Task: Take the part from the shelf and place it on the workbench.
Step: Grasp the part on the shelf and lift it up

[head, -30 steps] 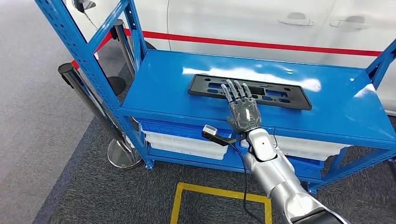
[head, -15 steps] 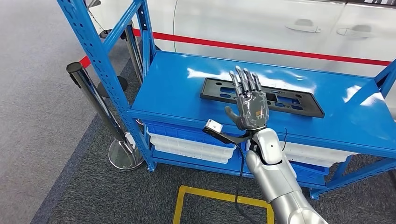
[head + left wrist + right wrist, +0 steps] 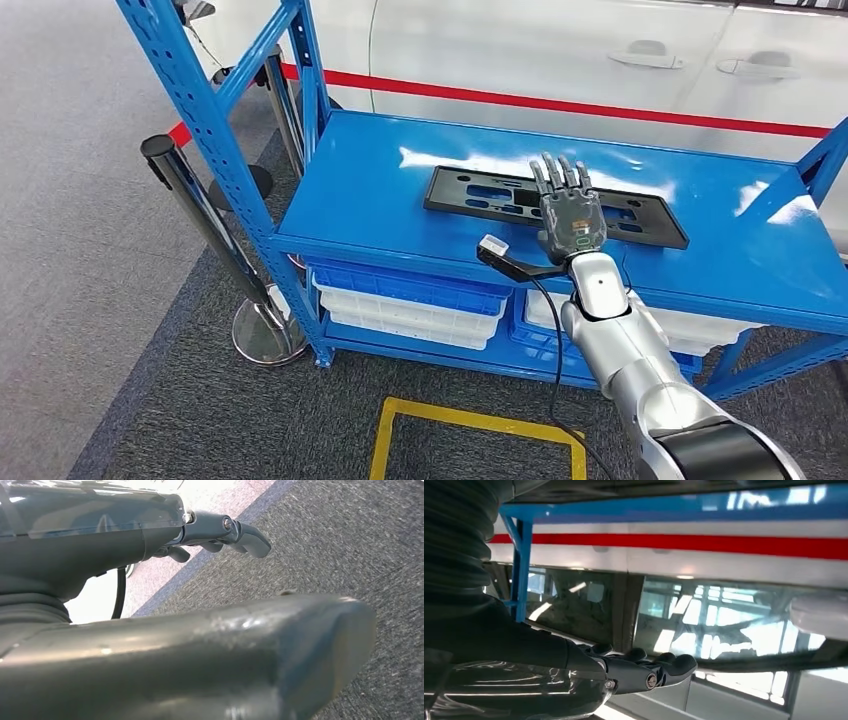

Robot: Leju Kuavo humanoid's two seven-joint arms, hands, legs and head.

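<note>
1. shelf top: a blue metal shelf [image 3: 400, 190] stands in front of a white car [image 3: 560, 50] with a red barrier belt before its side; the shelf's upper board is glossy and shows pale reflections.
2. part: a flat, long black plastic part [image 3: 480, 195] with rectangular cut-outs lies flat on the upper board, running lengthways across its middle.
3. right hand [image 3: 570, 212]: it hovers over the right-of-middle stretch of the part, palm down, fingers [image 3: 560, 177] stretched forward and slightly apart. it has hold of nothing; whether the fingertips touch the part cannot be told from the head view.
4. right wrist view: the same hand [image 3: 644, 672] shows with its fingers extended side by side, nothing between them, the red barrier belt and blue shelf frame beyond.
5. left hand [image 3: 220, 532]: in the left wrist view it hangs above grey carpet [image 3: 350, 545], fingers curled loosely, nothing in them.
6. lower level: white bins [image 3: 410, 310] in blue trays sit under the upper board.
7. floor: a yellow taped square [image 3: 470, 440] marks the dark carpet in front of the shelf, and a chrome barrier post [image 3: 215, 250] stands to the shelf's left.
</note>
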